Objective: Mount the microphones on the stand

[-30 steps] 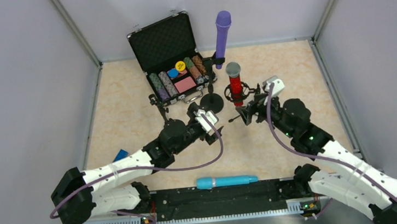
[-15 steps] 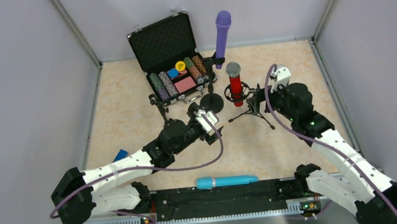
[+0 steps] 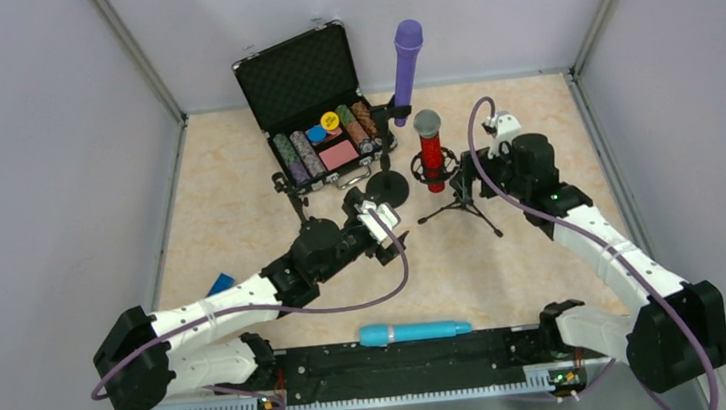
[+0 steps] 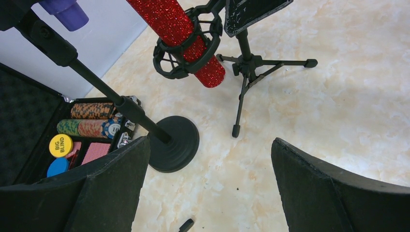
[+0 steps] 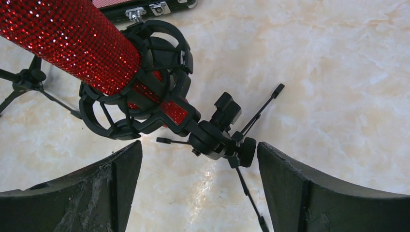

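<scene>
The glittery red microphone [image 3: 430, 153] stands upright with its silver mesh head on top, seated in a black ring-shaped shock mount [image 5: 140, 96] on the tripod stand [image 4: 244, 72] near the middle of the table [image 3: 228, 198]. Its body is covered in fine red sequin-like grains. The mount is an open cage of thin curved bars. The purple microphone [image 3: 406, 70] is smooth and uniform in colour. It stands upright and slightly tilted in the clip of the round-base stand [image 4: 174, 142], just behind and to the left of the red one. The light blue microphone [image 3: 414, 332] is smooth and cylindrical and lies flat on its side at the near edge of the table, well apart from both stands. Compared with one second ago, the right arm has come down and moved in to the microphone mount, and the stand's thin legs are now exposed; the left arm has not moved. The right gripper [image 5: 196, 154] sits beside the mount's swivel joint, jaws spread and holding nothing. The left gripper [image 4: 208, 154] faces the round base, jaws likewise spread and empty. Both carry dark, rough-surfaced finger pads. Behind the stands, an open black case [image 3: 314, 104] with a foam-lined lid holds rows of striped poker chips. The table has a beige marbled surface.
</scene>
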Available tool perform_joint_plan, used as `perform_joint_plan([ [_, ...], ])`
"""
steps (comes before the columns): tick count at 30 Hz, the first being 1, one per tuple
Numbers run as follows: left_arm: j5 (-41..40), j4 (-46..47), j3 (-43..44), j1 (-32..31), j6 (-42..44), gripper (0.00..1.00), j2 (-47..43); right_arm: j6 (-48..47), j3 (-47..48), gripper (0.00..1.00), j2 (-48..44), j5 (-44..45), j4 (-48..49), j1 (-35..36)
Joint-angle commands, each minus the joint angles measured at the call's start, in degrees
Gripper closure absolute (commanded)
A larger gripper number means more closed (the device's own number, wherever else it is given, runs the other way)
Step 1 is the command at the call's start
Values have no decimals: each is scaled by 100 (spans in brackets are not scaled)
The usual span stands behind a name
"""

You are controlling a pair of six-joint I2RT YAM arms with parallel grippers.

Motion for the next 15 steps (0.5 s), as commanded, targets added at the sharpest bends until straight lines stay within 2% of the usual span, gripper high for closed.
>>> perform_joint_plan([
  [1, 6, 201, 226, -39, 76, 1, -66, 21, 229, 15, 95, -63, 539, -28],
  [10, 1, 187, 222, -38, 81, 1, -29, -27, 318, 21, 445, 33, 834, -28],
  [13, 1, 183, 224, -39, 89, 1, -24, -68, 338, 35, 586, 31, 1036, -28],
  [15, 10, 172, 223, -40, 92, 1, -22, -97, 354, 36, 645, 41, 1046, -28],
])
